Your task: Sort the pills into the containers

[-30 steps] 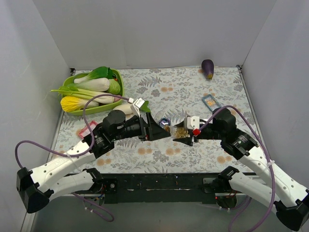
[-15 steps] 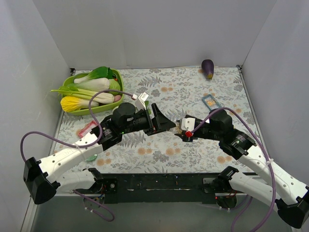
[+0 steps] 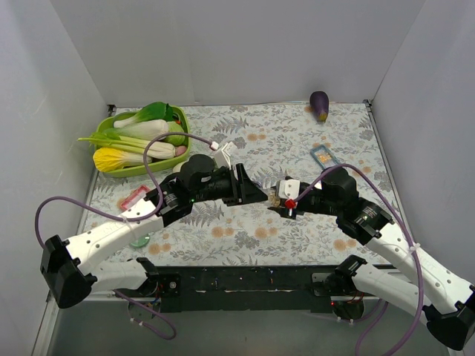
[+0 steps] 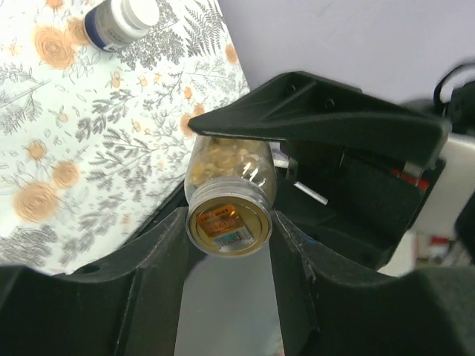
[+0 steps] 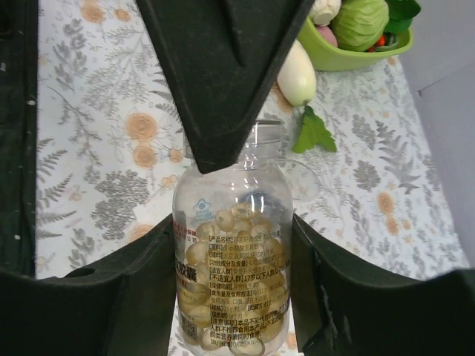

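Above the middle of the flowered table (image 3: pixel 245 133), in the overhead view, both arms stretch low from the outer near corners toward the centre, forearms almost level. There the left gripper (image 3: pixel 258 194) and right gripper (image 3: pixel 282 200) meet nose to nose on a pill bottle (image 3: pixel 275 199) held between them. A pink tray (image 3: pixel 133 198) and a green dish (image 3: pixel 139 239) lie well apart to the bottle's left, and a blue tray (image 3: pixel 323 156) sits near it, farther back on the right. In the left wrist view, the left fingers (image 4: pixel 159 256) press on both sides of the bottle's gold-labelled round end, and a white-capped bottle (image 4: pixel 119 18) lies on the table beyond it. In the right wrist view, the right fingers (image 5: pixel 141 282) pinch the bottle's clear body, which holds yellow capsules (image 5: pixel 223 252). Its neck points away from the camera.
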You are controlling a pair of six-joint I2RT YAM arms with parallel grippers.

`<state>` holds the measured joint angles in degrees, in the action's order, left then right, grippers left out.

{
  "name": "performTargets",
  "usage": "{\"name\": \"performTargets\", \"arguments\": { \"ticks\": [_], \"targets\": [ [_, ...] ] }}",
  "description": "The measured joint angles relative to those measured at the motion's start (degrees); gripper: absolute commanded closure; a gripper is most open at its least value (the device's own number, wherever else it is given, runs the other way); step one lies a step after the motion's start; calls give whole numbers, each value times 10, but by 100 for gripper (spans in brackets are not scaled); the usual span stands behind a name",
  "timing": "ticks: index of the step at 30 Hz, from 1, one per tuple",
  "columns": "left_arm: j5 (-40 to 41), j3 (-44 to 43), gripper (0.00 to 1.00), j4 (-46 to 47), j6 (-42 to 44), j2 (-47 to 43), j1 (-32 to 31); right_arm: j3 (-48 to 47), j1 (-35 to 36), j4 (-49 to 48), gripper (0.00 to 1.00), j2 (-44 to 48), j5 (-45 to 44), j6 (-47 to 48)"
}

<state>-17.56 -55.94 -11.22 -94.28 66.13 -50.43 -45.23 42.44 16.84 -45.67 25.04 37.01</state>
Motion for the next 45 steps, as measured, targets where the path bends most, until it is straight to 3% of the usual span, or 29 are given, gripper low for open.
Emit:
{"name": "performTargets", "arguments": {
  "ticks": [5,8,13,16,17,20,21,24,30,36,40,45],
  "targets": [
    [-75,0,86,0,162,-1,3,2,-12,13,99,-1,62,-54],
    [-137,17,80,-8,293,-16,4,21,-26,-5,99,-1,133,-123],
    [-200,69,69,-40,523,-80,-3,127,-46,-184,99,-2,282,-374],
    [-205,69,44,-50,602,-93,-4,194,-58,-293,99,-2,331,-512],
    [-203,69,30,-49,615,-95,-4,210,-62,-318,99,-2,341,-548],
    [-191,73,10,-42,632,-108,-4,223,-72,-348,99,-1,360,-600],
    [-185,80,2,-39,627,-120,-4,221,-75,-351,99,0,363,-603],
    [-161,113,2,-27,578,-177,-4,202,-83,-324,99,9,364,-573],
    [-80,148,2,-4,351,-254,-4,101,-90,-171,99,25,301,-362],
    [-21,148,2,30,80,-183,-3,28,-82,-57,99,27,180,-125],
    [3,132,2,46,-17,-128,-3,21,-64,-24,99,24,126,-54],
    [23,79,15,67,-82,-61,-3,21,-50,0,99,18,86,-9]
  ]
}}
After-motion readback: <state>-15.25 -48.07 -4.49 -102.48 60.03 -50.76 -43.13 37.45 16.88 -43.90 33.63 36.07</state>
